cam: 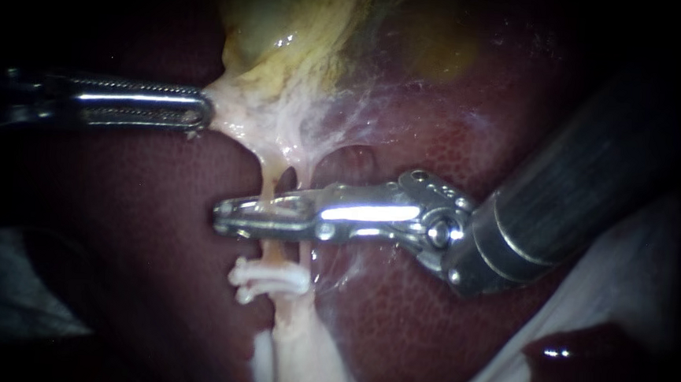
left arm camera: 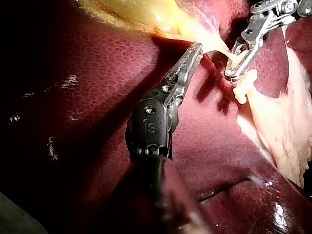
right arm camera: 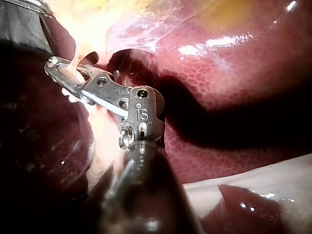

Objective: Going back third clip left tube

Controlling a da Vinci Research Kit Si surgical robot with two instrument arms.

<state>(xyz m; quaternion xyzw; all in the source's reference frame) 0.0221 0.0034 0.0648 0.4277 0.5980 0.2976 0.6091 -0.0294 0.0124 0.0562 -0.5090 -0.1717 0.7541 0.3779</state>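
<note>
The left tube (cam: pixel 267 185) runs down from pale tissue under the gallbladder (cam: pixel 288 22), with the right tube (cam: pixel 306 254) close beside it. My right instrument (cam: pixel 227 213) comes in from the upper right. Its jaws lie across the left tube with their tips together, shut on it just above white clips (cam: pixel 268 277). The same grip shows in the right wrist view (right arm camera: pixel 52 63) and in the left wrist view (left arm camera: pixel 232 73), where a white clip (left arm camera: pixel 242 87) sits beside the jaws. My left instrument (cam: pixel 202 111) (left arm camera: pixel 196 47) is shut on the pale gallbladder tissue and holds it taut.
Dark red liver (cam: pixel 157 227) lies all around and under the tubes. A pale sheet of tissue (cam: pixel 634 288) lies at the lower right, under the right shaft. A thin web of tissue (cam: pixel 336 128) spans between the gallbladder and the liver.
</note>
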